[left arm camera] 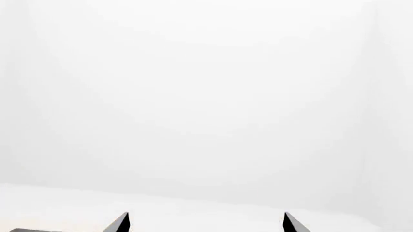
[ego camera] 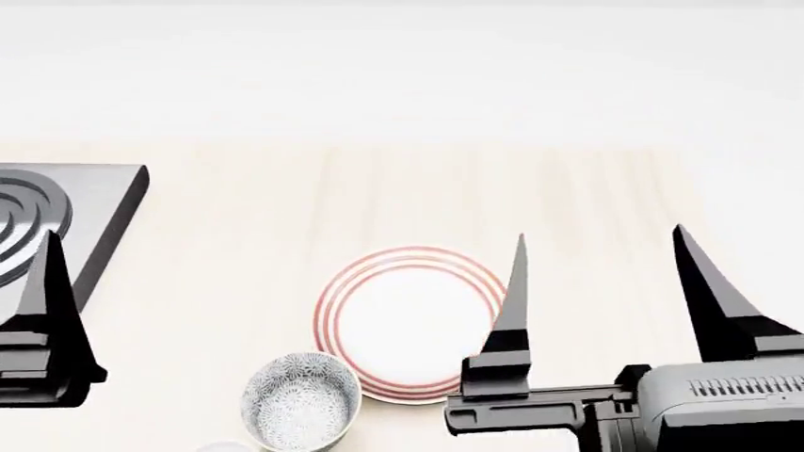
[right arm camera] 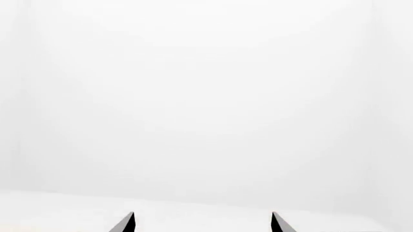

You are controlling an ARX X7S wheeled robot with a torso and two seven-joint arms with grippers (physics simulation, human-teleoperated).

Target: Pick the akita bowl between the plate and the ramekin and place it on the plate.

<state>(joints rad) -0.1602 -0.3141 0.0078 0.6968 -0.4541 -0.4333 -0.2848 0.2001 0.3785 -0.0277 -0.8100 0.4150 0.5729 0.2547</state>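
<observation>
Bowl [ego camera: 301, 402] sitting on the table [ego camera: 251, 273], just touching the plate [ego camera: 412, 322] at its near-left edge, ramekin [ego camera: 224, 446] barely showing at the frame bottom. Right hand [ego camera: 603, 254] released, fingers wide, raised beside the plate. Left hand [left arm camera: 206, 222] likewise spread, holding nothing, near the stove [ego camera: 51, 221]

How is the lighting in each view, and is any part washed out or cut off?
Head view: bright, flat light with faint shadows; the far background bleaches to white; the akita bowl is cut by the lower edge, the plate sharp. Left and right wrist views: almost wholly white, only dark tips of the left gripper and right gripper showing.
</observation>
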